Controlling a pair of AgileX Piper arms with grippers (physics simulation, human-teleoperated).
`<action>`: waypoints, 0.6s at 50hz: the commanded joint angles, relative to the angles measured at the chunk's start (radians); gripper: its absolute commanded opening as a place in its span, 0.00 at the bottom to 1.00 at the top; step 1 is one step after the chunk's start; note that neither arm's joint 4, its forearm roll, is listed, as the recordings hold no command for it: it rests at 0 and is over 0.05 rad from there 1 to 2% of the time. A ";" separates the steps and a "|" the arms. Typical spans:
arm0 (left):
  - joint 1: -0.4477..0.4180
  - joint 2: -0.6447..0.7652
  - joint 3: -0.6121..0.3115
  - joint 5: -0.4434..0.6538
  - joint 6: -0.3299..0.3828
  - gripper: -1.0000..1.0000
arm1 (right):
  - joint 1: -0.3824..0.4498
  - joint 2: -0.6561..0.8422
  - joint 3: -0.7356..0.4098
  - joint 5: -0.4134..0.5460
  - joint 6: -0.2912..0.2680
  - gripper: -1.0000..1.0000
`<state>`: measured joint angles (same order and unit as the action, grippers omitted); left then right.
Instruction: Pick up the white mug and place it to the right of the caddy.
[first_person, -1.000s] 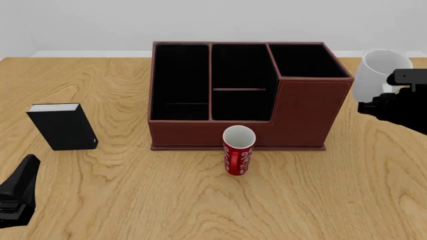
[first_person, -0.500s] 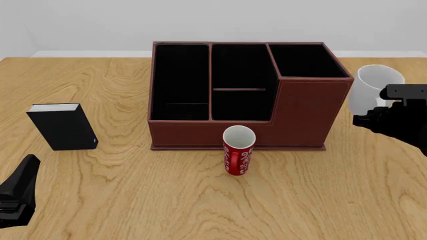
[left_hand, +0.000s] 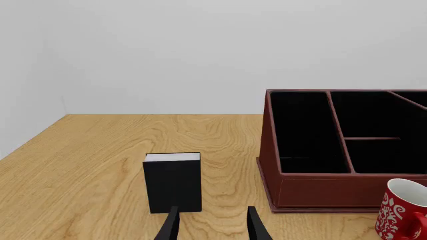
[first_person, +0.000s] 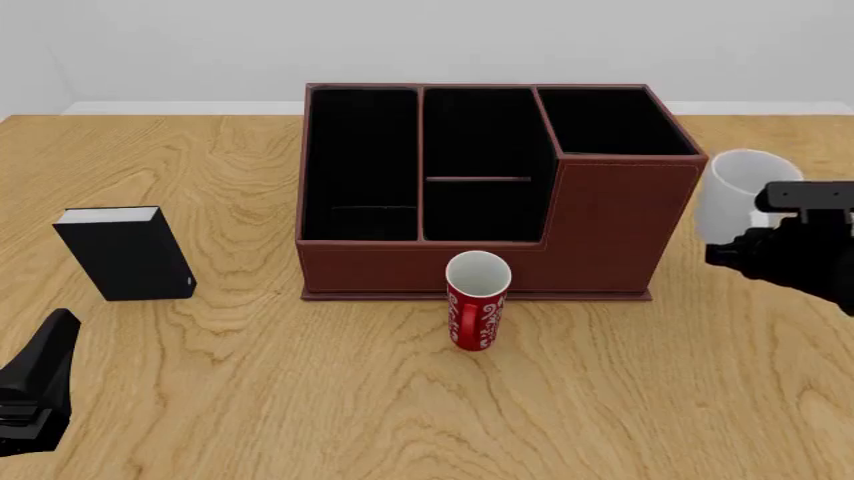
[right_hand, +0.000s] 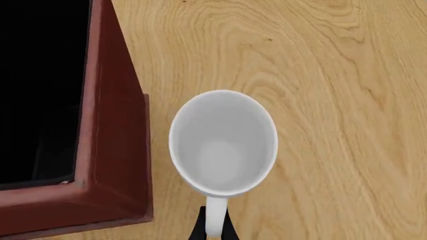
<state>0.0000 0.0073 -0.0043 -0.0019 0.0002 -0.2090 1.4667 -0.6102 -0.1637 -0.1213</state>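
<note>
The white mug (first_person: 734, 186) hangs upright just right of the caddy (first_person: 607, 235), its handle pinched by my right gripper (first_person: 731, 245). Seen from above in the right wrist view, the white mug (right_hand: 223, 145) shows its empty inside beside the caddy's (right_hand: 113, 150) right wall, with a narrow gap between them. My right gripper (right_hand: 213, 229) is shut on the handle. I cannot tell whether the mug touches the table. My left gripper (first_person: 40, 385) rests low at the near left, open and empty; the left wrist view shows its fingers (left_hand: 172, 227) apart.
A slim red mug with white swirls (first_person: 478, 305) stands a little in front of the caddy. It also shows in the left wrist view as the red mug (left_hand: 403, 210). A small black box (first_person: 127, 255) stands upright at the left, ahead of my left gripper (left_hand: 212, 230).
My right gripper has brought the white mug downward and slightly toward me along the caddy's right side. The left arm has not moved.
</note>
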 joint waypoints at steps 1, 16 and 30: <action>0.000 0.000 0.000 0.000 0.000 1.00 | -0.004 0.045 -0.023 0.005 0.003 0.00; 0.000 0.000 0.000 0.000 0.000 1.00 | 0.029 0.122 -0.023 -0.035 0.030 0.00; 0.000 0.000 0.000 0.000 0.000 1.00 | 0.030 0.169 -0.019 -0.074 0.029 0.00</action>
<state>0.0000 0.0073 -0.0043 -0.0019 0.0002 -0.1836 1.6040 -0.6288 -0.2078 -0.1044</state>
